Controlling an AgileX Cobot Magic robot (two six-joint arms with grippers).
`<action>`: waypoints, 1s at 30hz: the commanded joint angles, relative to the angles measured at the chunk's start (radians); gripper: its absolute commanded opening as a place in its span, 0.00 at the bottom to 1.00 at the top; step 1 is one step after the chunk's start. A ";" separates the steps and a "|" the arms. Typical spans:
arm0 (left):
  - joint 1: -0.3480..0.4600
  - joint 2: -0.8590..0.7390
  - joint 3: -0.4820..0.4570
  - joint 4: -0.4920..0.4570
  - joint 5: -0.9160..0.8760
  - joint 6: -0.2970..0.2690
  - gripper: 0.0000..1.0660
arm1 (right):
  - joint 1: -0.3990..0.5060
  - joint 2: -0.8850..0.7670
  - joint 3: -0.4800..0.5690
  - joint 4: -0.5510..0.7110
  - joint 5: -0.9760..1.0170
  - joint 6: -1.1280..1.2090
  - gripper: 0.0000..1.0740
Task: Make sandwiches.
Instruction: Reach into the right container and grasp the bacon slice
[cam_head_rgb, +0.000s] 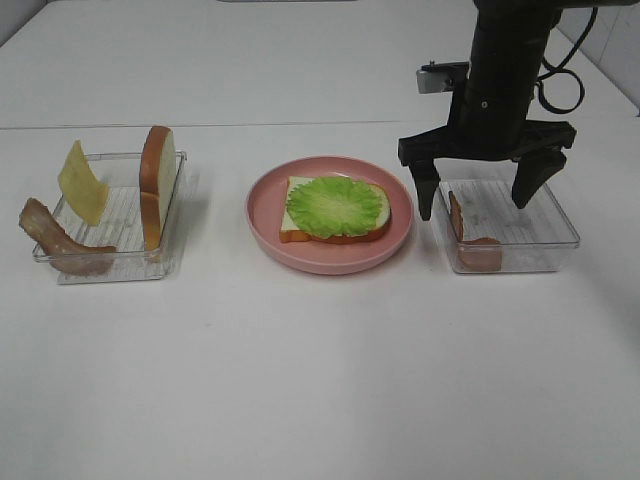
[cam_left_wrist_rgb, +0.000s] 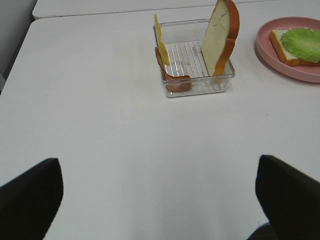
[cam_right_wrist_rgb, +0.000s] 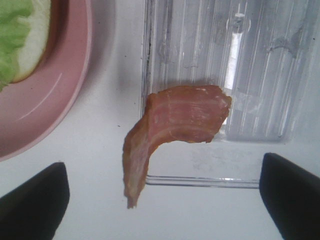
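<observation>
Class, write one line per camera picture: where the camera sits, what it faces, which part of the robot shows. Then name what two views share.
Exterior high: mounted high, looking down on the table; shows the right gripper, jaws open above the right tray.
Left wrist: on the left arm, facing the left tray; the left gripper shows only open jaw tips.
Right wrist: on the right arm, facing down at a bacon strip at the right tray's edge; open jaw tips show.
Shared: all three show the pink plate.
</observation>
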 joint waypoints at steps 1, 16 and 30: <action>-0.005 -0.011 0.000 -0.002 -0.006 -0.003 0.94 | -0.003 0.030 0.007 0.000 -0.016 -0.001 0.89; -0.005 -0.011 0.000 -0.002 -0.006 -0.003 0.94 | -0.003 0.036 0.007 0.000 -0.037 -0.002 0.57; -0.005 -0.011 0.000 -0.002 -0.006 -0.003 0.94 | -0.003 0.036 0.007 0.000 -0.034 -0.002 0.57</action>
